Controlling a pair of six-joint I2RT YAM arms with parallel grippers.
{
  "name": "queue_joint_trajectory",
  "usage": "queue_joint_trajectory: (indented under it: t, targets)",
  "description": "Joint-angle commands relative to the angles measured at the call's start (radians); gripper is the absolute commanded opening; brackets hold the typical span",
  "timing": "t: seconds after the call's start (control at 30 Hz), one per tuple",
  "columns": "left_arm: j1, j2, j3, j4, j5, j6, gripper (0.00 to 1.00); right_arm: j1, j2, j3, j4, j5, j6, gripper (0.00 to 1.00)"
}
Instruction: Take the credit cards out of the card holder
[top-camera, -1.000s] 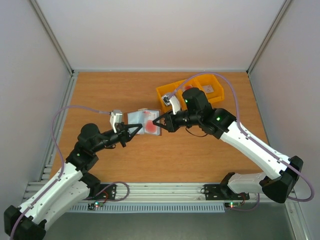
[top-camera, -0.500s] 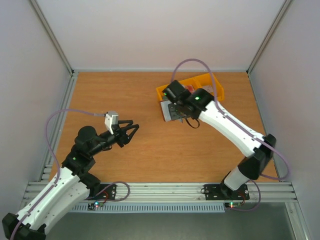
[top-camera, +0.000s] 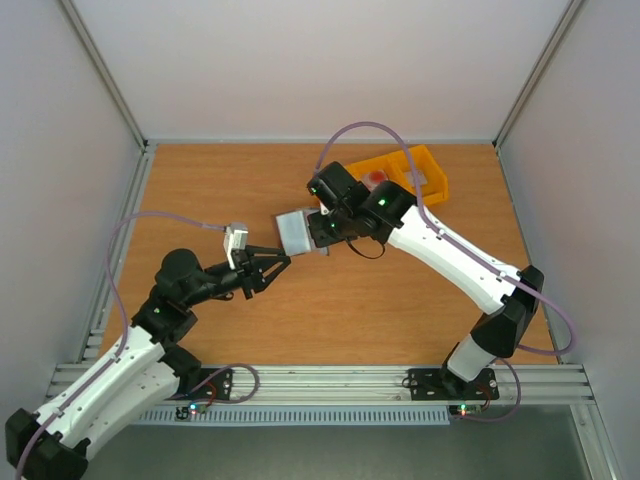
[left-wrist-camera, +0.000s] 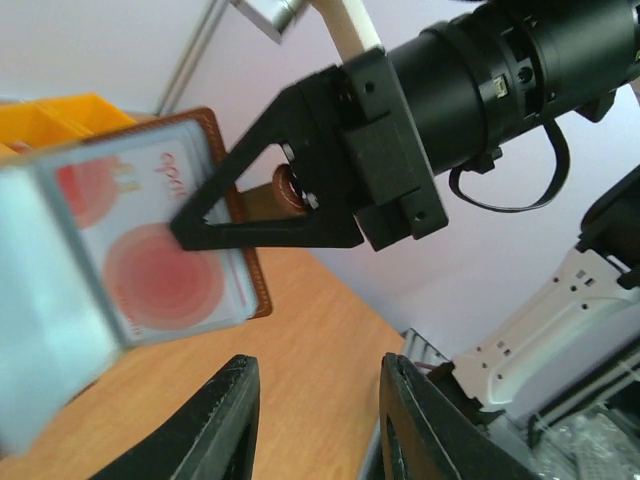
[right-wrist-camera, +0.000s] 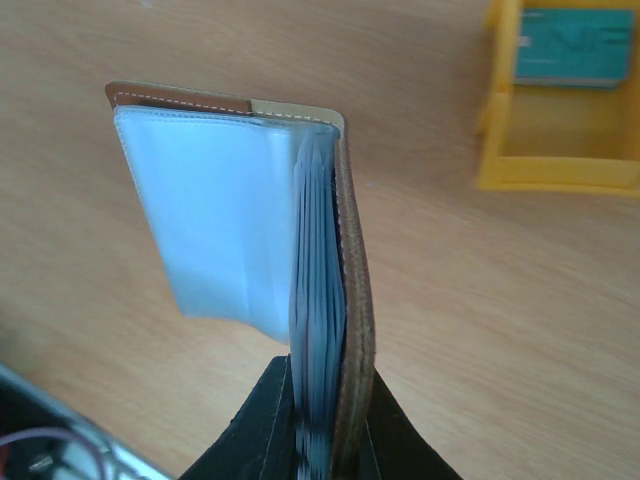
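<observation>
1. Wooden table (top-camera: 200, 190) with white walls round it, and two arms meeting over the middle.
2. Right gripper (top-camera: 318, 235) is clamped on the card holder (top-camera: 297, 230), pinching one edge and holding it up off the wood. The grey-blue sleeves fan open toward the other arm.
3. Left gripper (top-camera: 275, 263) sits just beside it, jaws apart, nothing in them.
4. A card (left-wrist-camera: 170, 275) with a red round spot is tucked in the front sleeve, so I'd say they're not all out yet.
5. My worry: those sleeves look floppy, so the left fingers could pinch plastic instead of card, or yank the whole thing out of the right's grip.
6. Yellow bin (top-camera: 405, 172) sits further back.
</observation>
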Motion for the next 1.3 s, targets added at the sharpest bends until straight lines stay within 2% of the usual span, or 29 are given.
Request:
queue_joint_trajectory:
  t: [0.0,0.1,0.27,0.43,0.63,0.9,1.03,1.17,1.27]
  targets:
    - [-0.037,0.019,0.045,0.095,0.038,-0.085,0.34,0.015,-0.004,0.013,0.091,-0.135,0.002,0.01]
    - [-0.046,0.020,0.038,0.084,0.011,-0.095,0.34,0.019,-0.017,0.002,0.127,-0.183,-0.009,0.01]
    - [-0.035,0.009,0.020,-0.044,-0.135,-0.075,0.34,0.019,-0.099,-0.084,0.257,-0.356,-0.062,0.01]
    - [-0.009,-0.009,0.045,-0.130,-0.156,-0.012,0.30,0.018,-0.175,-0.143,0.322,-0.482,-0.131,0.01]
    - [0.009,-0.043,0.035,-0.109,-0.067,-0.011,0.29,0.004,-0.275,-0.217,0.363,-0.580,-0.206,0.01]
    - [0.010,-0.036,0.041,0.047,0.087,-0.024,0.30,0.004,-0.357,-0.309,0.478,-0.793,-0.291,0.01]
    - [0.017,-0.051,0.046,0.048,0.099,-0.069,0.32,0.004,-0.375,-0.312,0.466,-0.869,-0.330,0.01]
    - [0.019,-0.040,0.059,0.106,0.198,-0.071,0.35,0.004,-0.379,-0.325,0.494,-0.960,-0.345,0.01]
    - [0.018,-0.033,0.071,0.132,0.235,-0.070,0.33,0.004,-0.373,-0.325,0.511,-0.982,-0.360,0.01]
